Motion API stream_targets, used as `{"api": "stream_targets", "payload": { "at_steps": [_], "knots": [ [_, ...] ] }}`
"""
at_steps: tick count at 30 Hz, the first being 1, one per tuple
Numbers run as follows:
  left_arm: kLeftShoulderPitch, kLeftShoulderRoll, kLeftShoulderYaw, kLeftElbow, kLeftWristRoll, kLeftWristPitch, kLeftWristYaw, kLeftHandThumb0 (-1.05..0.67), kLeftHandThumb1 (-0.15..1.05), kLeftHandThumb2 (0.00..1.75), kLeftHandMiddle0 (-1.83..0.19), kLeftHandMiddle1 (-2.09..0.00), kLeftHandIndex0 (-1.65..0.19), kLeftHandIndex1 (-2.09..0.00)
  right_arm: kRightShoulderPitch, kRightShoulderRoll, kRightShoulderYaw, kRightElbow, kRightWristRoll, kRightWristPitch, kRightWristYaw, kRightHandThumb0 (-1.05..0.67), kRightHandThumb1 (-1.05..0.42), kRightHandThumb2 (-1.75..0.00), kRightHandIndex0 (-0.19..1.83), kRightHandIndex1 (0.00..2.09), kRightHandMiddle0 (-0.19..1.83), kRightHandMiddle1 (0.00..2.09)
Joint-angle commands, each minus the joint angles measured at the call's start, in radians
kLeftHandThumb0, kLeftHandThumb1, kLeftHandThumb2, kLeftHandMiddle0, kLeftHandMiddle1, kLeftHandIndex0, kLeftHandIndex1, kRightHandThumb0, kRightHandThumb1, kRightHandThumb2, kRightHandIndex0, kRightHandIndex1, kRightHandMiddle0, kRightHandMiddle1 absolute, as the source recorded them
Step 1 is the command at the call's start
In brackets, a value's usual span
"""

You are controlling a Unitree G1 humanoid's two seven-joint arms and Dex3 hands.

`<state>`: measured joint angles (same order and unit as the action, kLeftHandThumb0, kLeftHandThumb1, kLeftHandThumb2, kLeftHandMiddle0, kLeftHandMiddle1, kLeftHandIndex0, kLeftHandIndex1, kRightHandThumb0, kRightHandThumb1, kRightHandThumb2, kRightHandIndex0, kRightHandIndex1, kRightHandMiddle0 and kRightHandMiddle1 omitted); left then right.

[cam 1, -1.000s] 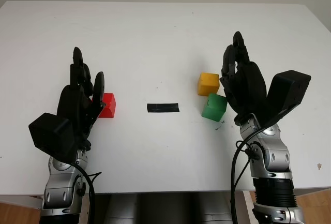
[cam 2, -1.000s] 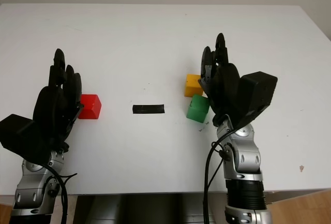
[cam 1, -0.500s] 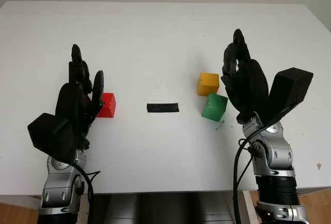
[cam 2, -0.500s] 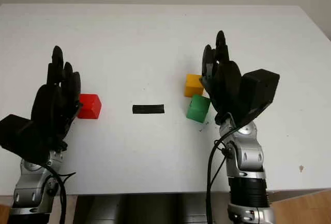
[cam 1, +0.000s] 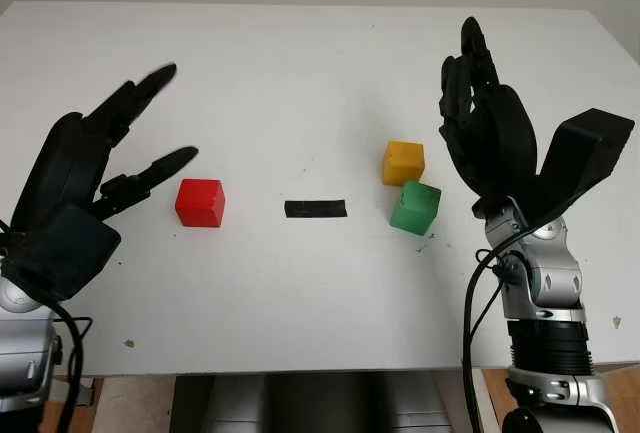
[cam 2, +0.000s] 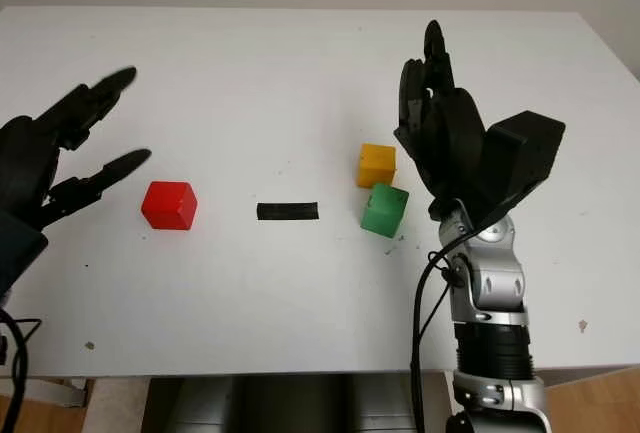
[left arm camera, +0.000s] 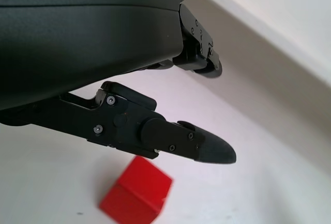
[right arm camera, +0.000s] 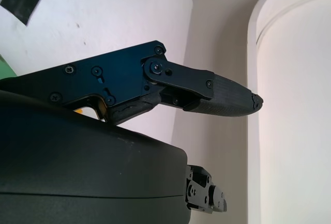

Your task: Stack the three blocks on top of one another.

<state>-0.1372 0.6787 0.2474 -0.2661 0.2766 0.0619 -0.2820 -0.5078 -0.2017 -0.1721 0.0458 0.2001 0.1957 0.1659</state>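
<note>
Three small rigid cubes — red block (cam 1: pixel 200 202), yellow block (cam 1: pixel 403 162), green block (cam 1: pixel 415 206) — look light; pinch opposite flat faces. Left hand (cam 1: pixel 95 168) and right hand (cam 1: pixel 490 138) open, empty.

red block (cam 1: pixel 200 202) apart, yellow block (cam 1: pixel 403 162) beside green block (cam 1: pixel 415 207)

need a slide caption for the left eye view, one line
Both hands open above the table: left hand beside the red block, right hand by the yellow block and green block; nothing stacked yet.
</note>
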Motion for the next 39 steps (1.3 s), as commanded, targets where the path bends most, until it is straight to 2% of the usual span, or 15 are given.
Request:
{"api": "stream_targets", "payload": {
  "at_steps": [1, 5, 9, 15, 16, 18, 20, 25, 31, 39],
  "knots": [
    [0.005, 0.067, -0.025, -0.028, 0.050, 0.007, -0.046, -0.67, 0.97, 0.04, -0.07, -0.02, -0.42, -0.11, -0.025, -0.016, -0.006, 0.000, -0.004, 0.002, -0.005, -0.73, -1.05, -0.67, -0.19, 0.00, -0.19, 0.00],
    [-0.009, 0.148, -0.062, -0.028, 0.120, 0.022, -0.134, -0.64, 0.95, 0.04, -0.03, -0.03, -0.46, -0.12, -0.030, -0.018, 0.002, -0.002, -0.010, 0.001, -0.010, -0.72, -1.05, -0.69, -0.19, 0.00, -0.19, 0.00],
    [-0.043, 0.220, -0.103, -0.041, 0.185, 0.055, -0.225, -0.67, 0.98, 0.06, 0.00, -0.04, -0.46, -0.13, -0.024, -0.005, 0.004, -0.002, -0.008, -0.002, -0.019, -0.72, -1.05, -0.69, -0.19, 0.00, -0.19, 0.00],
    [-0.152, 0.283, -0.180, -0.047, 0.266, 0.097, -0.346, -0.72, 0.99, 0.06, 0.02, -0.04, -0.39, -0.14, -0.018, -0.001, 0.014, -0.005, -0.012, -0.003, -0.023, -0.71, -1.05, -0.70, -0.19, 0.00, -0.19, 0.00],
    [-0.168, 0.286, -0.189, -0.042, 0.273, 0.099, -0.357, -0.73, 0.99, 0.06, 0.03, -0.05, -0.30, -0.31, -0.017, 0.000, 0.016, -0.007, -0.014, -0.003, -0.025, -0.71, -1.05, -0.70, -0.19, 0.00, -0.19, 0.00],
    [-0.211, 0.296, -0.213, -0.030, 0.291, 0.102, -0.385, -0.74, 0.99, 0.06, 0.03, -0.05, -0.03, -0.82, -0.016, -0.001, 0.022, -0.011, -0.017, 0.001, -0.023, -0.71, -1.05, -0.71, -0.19, 0.00, -0.19, 0.00],
    [-0.243, 0.300, -0.228, -0.017, 0.303, 0.102, -0.403, -0.75, 0.99, 0.06, 0.04, -0.05, 0.02, -0.91, -0.012, 0.001, 0.025, -0.017, -0.017, 0.004, -0.026, -0.71, -1.05, -0.71, -0.19, 0.00, -0.19, 0.00],
    [-0.279, 0.301, -0.244, 0.000, 0.324, 0.096, -0.420, -0.76, 1.01, 0.06, 0.04, -0.05, 0.00, -0.87, 0.000, 0.012, 0.024, -0.025, -0.008, 0.003, -0.034, -0.70, -1.05, -0.73, -0.19, 0.00, -0.19, 0.00],
    [-0.274, 0.290, -0.252, -0.007, 0.346, 0.096, -0.426, -0.77, 1.02, 0.06, 0.05, -0.05, 0.01, -0.86, 0.008, 0.015, 0.027, -0.029, -0.009, 0.006, -0.036, -0.68, -1.05, -0.75, -0.19, 0.00, -0.19, 0.00],
    [-0.268, 0.292, -0.279, -0.013, 0.374, 0.085, -0.450, -0.81, 1.04, 0.07, 0.06, -0.05, 0.07, -0.98, 0.009, 0.014, 0.035, -0.032, -0.018, 0.003, -0.040, -0.68, -1.05, -0.78, -0.19, 0.00, -0.19, 0.00]
  ]
}}
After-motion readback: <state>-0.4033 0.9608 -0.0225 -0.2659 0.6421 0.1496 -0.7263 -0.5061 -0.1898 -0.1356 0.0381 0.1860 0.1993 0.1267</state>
